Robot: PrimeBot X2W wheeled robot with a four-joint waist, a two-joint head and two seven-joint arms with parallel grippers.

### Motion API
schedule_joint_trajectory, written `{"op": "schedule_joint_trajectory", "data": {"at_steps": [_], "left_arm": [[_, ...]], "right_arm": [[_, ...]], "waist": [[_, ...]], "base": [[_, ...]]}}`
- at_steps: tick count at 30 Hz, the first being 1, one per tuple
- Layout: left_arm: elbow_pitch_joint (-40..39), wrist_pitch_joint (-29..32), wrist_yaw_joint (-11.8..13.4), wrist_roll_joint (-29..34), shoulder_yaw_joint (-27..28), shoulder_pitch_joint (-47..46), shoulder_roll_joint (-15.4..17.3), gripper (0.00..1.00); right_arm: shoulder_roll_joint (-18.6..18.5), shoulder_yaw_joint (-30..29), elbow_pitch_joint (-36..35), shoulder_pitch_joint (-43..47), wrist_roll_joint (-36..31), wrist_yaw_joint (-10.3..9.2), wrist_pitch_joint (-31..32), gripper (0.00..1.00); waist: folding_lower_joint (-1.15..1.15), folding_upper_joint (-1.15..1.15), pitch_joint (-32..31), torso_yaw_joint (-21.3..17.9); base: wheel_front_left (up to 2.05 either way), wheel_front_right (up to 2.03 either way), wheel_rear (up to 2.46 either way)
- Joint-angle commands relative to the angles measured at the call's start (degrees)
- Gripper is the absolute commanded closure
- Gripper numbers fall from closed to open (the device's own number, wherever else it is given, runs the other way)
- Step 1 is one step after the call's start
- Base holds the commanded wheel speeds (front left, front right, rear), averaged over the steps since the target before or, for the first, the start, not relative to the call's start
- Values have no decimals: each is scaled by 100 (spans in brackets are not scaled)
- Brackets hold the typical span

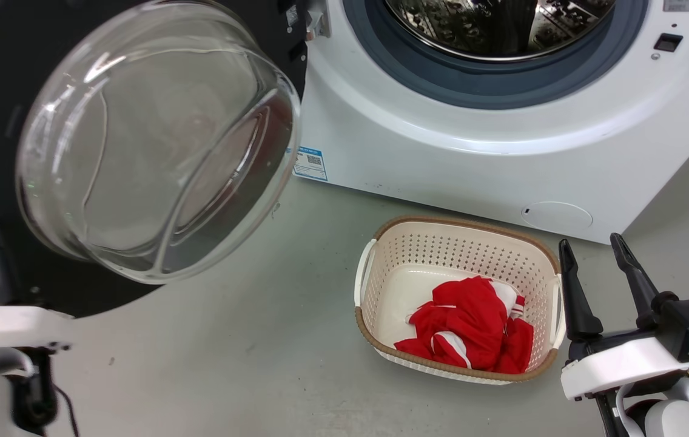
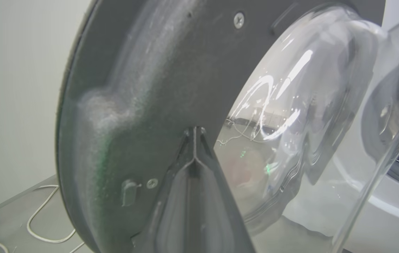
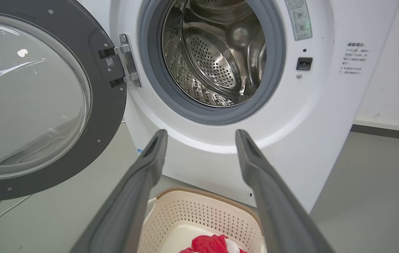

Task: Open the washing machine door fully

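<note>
- Left gripper (image 2: 194, 133): the jaws were pressed together with nothing between them. The tips sat right at the dark inner ring of the washing machine door (image 1: 156, 139), just beside the glass bowl. I couldn't tell whether they were actually touching it.
- The door hung off its hinge (image 3: 124, 59) on the left side of the washing machine (image 1: 441, 152). It was swung well out, its inner face and bowl turned toward my head cam.
- The drum (image 3: 217, 59) was fully exposed, so I'd call this the last stretch: backing away from the opened door.
- My read on the next move was a steady nudge with the closed tips on the ring, not the slippery bowl, following the arc around the hinge.
- A cream basket (image 1: 460, 243) with red cloth (image 1: 472, 328) in it sat on the floor just in front of the machine, clear of the door's swing.
- Right gripper (image 1: 590, 241): jaws apart and empty, parked beside the basket. I didn't think it was needed here.
</note>
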Motion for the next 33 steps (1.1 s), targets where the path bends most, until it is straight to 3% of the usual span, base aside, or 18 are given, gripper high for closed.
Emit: {"op": "schedule_joint_trajectory", "data": {"at_steps": [1,10,15,20,21,22,24,25,33], "left_arm": [[136,-24,-42,38,132,-131,106,100],[611,-18,-242,260,543,-299,137,100],[333,-19,-313,518,604,98,-147,100],[-144,-20,-405,689,564,696,-673,100],[-246,-20,-431,736,524,790,-792,90],[-246,-20,-431,736,524,790,-792,90],[-380,-20,-486,825,428,993,-981,40],[-461,-20,-489,884,374,1088,-1065,2],[-987,-20,-529,1352,-140,1612,-1344,0]], "right_arm": [[12,-6,-13,-91,-25,-4,-19,0],[12,-23,85,-118,6,-4,-88,0],[12,-13,211,-6,99,-4,-168,0],[12,-44,360,139,180,-4,-241,0],[12,-62,388,173,208,-4,-261,0],[12,-62,388,173,208,-4,-261,0],[12,-63,434,246,242,-3,-279,0],[12,-52,459,277,254,-4,-278,0],[10,10,466,385,180,-4,-305,0]], "waist": [[-1,0,29,-34],[-1,0,11,-133],[-1,0,-207,-186],[-1,0,-528,-189],[-1,0,-587,-178],[-1,0,-587,-178],[-1,0,-713,-171],[-1,0,-767,-177],[-1,0,-1032,-475]], "base": [[0,0,0],[0,0,0],[0,0,0],[0,0,0],[0,0,0],[0,0,0],[0,0,0],[0,0,0],[0,0,0]]}}
